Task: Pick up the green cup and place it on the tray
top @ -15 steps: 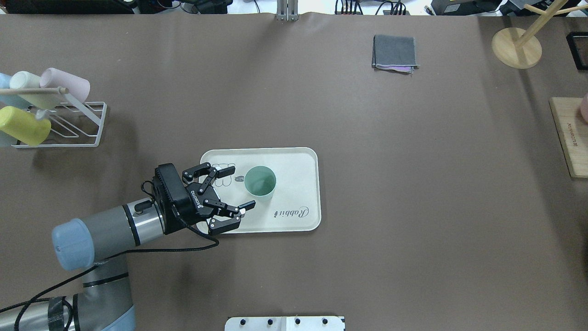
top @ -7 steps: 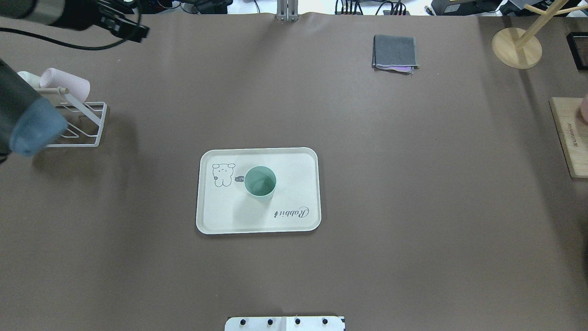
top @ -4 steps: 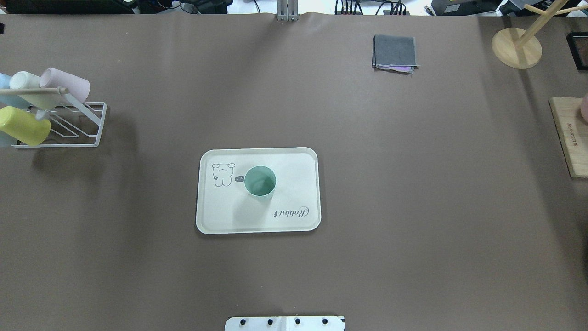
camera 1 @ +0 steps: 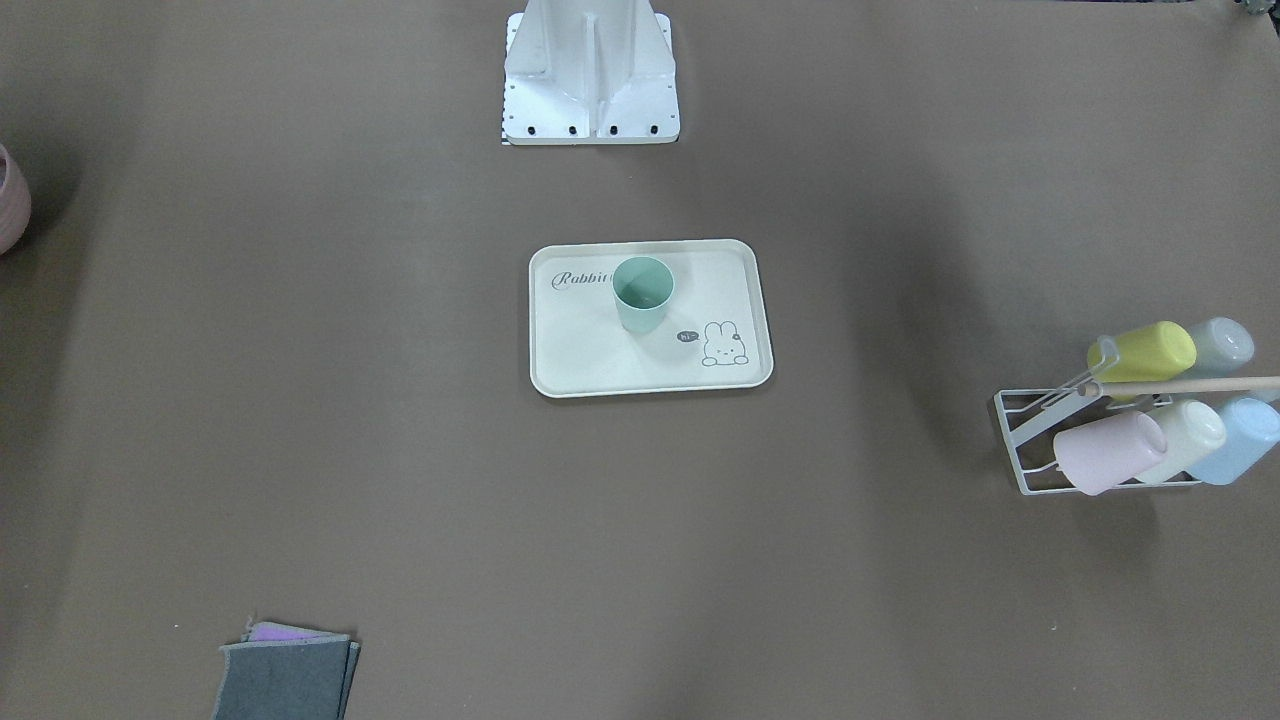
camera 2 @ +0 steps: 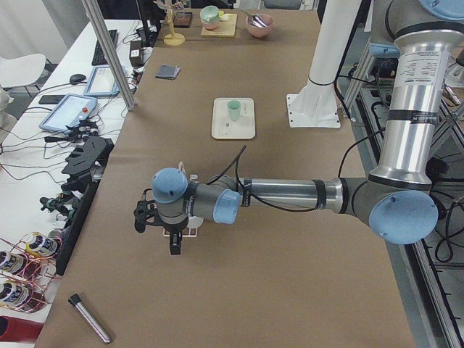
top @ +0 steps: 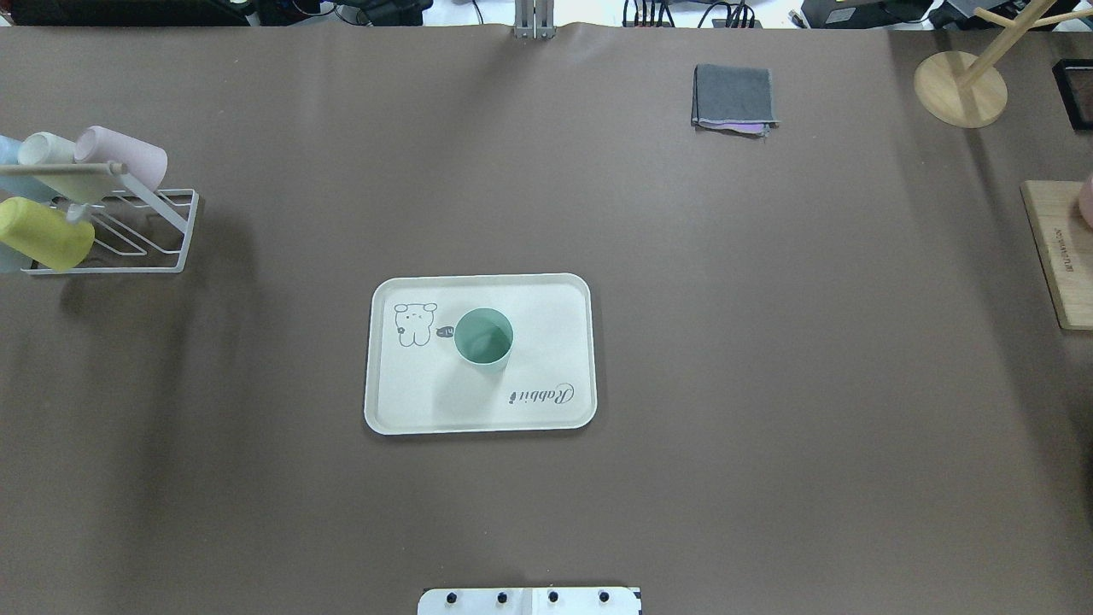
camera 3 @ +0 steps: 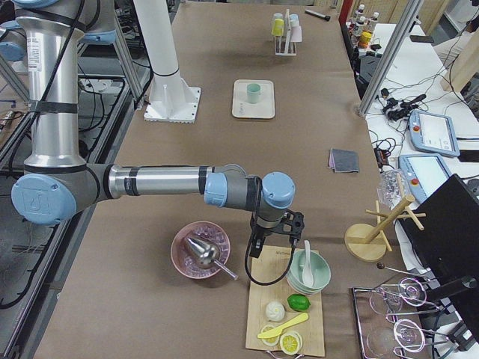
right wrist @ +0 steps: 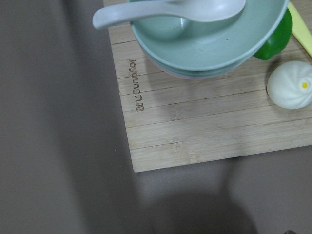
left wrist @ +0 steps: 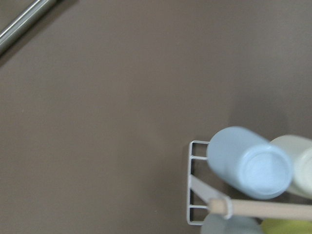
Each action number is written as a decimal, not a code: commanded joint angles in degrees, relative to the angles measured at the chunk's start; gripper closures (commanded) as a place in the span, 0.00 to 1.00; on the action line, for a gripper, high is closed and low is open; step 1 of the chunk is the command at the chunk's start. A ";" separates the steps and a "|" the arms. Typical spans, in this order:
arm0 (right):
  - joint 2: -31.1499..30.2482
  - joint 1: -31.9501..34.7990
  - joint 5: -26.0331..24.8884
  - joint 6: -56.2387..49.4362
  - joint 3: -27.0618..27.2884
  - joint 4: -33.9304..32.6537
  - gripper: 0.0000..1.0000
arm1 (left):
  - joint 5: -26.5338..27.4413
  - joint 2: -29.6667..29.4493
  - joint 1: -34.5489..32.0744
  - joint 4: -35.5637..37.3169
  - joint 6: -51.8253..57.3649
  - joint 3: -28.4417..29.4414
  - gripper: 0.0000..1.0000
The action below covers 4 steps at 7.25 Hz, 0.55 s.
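Note:
The green cup point(top: 483, 337) stands upright on the cream tray point(top: 546, 295), beside the bunny drawing; both also show in the front view, the cup point(camera 1: 642, 292) on the tray point(camera 1: 590, 350). No gripper is near them. My left gripper point(camera 2: 161, 232) shows only in the exterior left view, over the cup rack at the table's left end, far from the tray point(camera 2: 232, 129). My right gripper point(camera 3: 273, 243) shows only in the exterior right view, over the wooden board. Both are open.
A white wire rack point(top: 111, 231) with several pastel cups lies at the far left; the left wrist view shows its light blue cup point(left wrist: 248, 163). A folded grey cloth point(top: 734, 96), a wooden stand point(top: 961, 90) and a wooden board point(top: 1059, 256) with bowls point(right wrist: 204, 34) lie to the right.
My left arm has drawn back from the tray, risen and swung off to the left, out of the overhead view. The green cup stays upright on the tray.

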 commanded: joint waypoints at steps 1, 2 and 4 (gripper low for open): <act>0.00 0.00 -0.10 -0.02 -0.08 0.51 0.00 | -0.39 3.21 -1.21 -0.06 0.96 -0.39 0.02; 0.00 0.00 -0.19 0.07 0.09 0.51 0.00 | -0.66 5.57 -0.95 -0.58 0.96 -1.09 0.02; -0.08 0.00 -0.36 0.07 0.09 0.51 0.00 | -0.14 5.59 -0.95 -0.67 0.96 -1.71 0.02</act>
